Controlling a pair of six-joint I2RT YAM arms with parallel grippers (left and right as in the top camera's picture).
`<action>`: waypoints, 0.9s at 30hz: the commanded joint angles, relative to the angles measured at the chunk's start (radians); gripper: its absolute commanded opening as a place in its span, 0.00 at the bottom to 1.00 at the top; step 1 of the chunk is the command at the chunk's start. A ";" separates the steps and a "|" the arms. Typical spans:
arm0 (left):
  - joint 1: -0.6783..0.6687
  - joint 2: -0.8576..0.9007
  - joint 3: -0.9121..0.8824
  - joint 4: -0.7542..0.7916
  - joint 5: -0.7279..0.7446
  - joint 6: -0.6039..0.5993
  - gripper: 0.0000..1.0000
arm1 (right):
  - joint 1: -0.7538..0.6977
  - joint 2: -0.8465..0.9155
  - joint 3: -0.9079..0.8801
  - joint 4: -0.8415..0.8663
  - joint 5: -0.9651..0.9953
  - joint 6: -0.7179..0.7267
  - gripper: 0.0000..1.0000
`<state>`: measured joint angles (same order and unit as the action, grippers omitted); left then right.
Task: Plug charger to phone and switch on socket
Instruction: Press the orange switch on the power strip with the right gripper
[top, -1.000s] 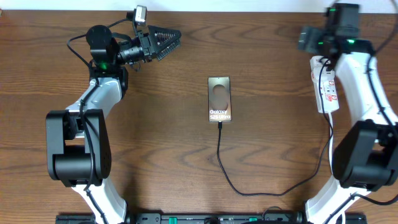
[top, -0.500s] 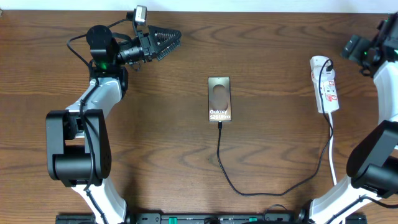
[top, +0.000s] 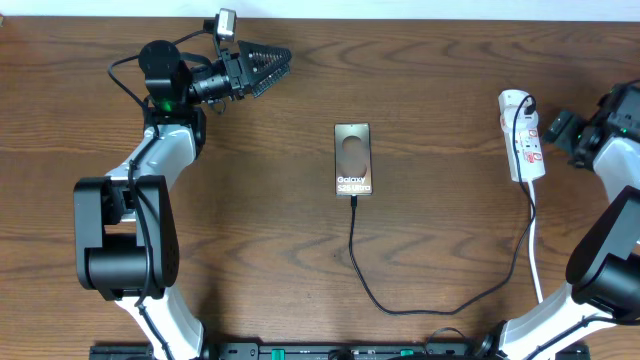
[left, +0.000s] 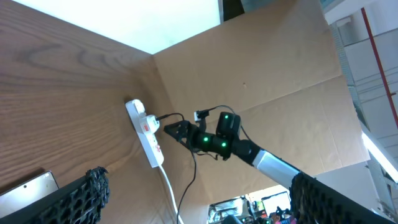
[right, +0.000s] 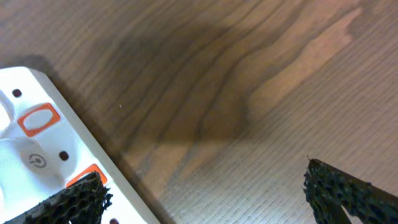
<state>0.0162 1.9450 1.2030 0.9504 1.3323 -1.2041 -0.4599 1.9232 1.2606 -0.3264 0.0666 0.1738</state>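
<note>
The phone (top: 353, 160) lies flat at the table's middle, "Galaxy" lettering up. The charger's thin black cable (top: 400, 307) meets the phone's near edge, loops toward me and runs right up to a black plug on the socket (top: 523, 140), a white power strip at the right. My right gripper (top: 556, 128) is open and empty just right of the strip. In the right wrist view (right: 205, 180) its left finger lies over the strip's edge (right: 37, 143), by orange markings. My left gripper (top: 272, 64) is open and empty at the far left, raised; its view (left: 198, 177) shows the strip (left: 146, 134) far off.
The strip's white cord (top: 535, 250) runs toward the near right edge. Bare wood grain lies right of the strip (right: 261, 93). Brown board walls (left: 261, 68) stand behind the table in the left wrist view.
My right arm has swung from above the strip's far end out to the right, then come back down beside the strip's right side. The left arm, phone and cable have not moved.
</note>
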 joint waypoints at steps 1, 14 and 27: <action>0.002 -0.019 0.011 0.009 0.003 0.007 0.93 | -0.003 -0.006 -0.066 0.067 -0.025 -0.003 0.99; 0.002 -0.019 0.011 0.009 0.003 0.007 0.93 | -0.003 -0.006 -0.233 0.346 -0.084 -0.017 0.99; 0.002 -0.019 0.011 0.009 0.003 0.007 0.93 | -0.005 -0.006 -0.216 0.360 -0.103 -0.022 0.99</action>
<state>0.0162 1.9450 1.2030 0.9504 1.3323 -1.2041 -0.4599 1.9232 1.0363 0.0357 -0.0292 0.1669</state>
